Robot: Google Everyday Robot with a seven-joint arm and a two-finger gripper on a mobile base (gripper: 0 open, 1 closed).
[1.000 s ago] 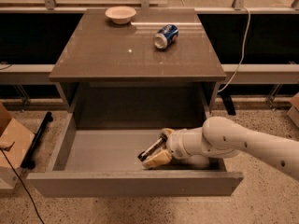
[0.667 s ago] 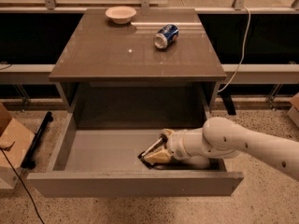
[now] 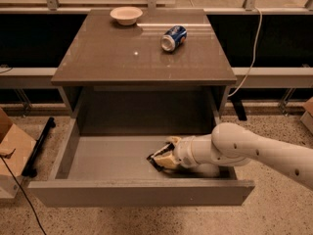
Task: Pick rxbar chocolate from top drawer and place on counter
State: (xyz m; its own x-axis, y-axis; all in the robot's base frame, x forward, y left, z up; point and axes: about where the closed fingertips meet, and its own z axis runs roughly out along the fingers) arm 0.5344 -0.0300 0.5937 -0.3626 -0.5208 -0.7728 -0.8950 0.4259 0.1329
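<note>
The top drawer stands pulled fully out below the counter, with its flat grey front panel nearest the camera. The white arm reaches in from the four o'clock edge of the view and crosses the drawer's right wall. The gripper sits low inside the drawer, toward five o'clock of its floor and close behind the front panel.

Its two cream fingers are drawn narrow and clamp the rxbar chocolate, a small dark wrapper with a pale edge that pokes out toward nine o'clock. The bar is tilted between the fingers; whether its lower corner touches the drawer floor cannot be told, and no lettering on it can be read.

On the counter a blue soda can lies on its side at about one o'clock, its silver end turned toward the camera. It carries white and blue markings, but no brand name is legible. A shallow cream bowl stands upright at eleven o'clock near the back edge, well apart from the can.

A white cable hangs down at two o'clock, beside the cabinet. On the speckled floor, a cardboard box and a black bar lie at nine o'clock.
</note>
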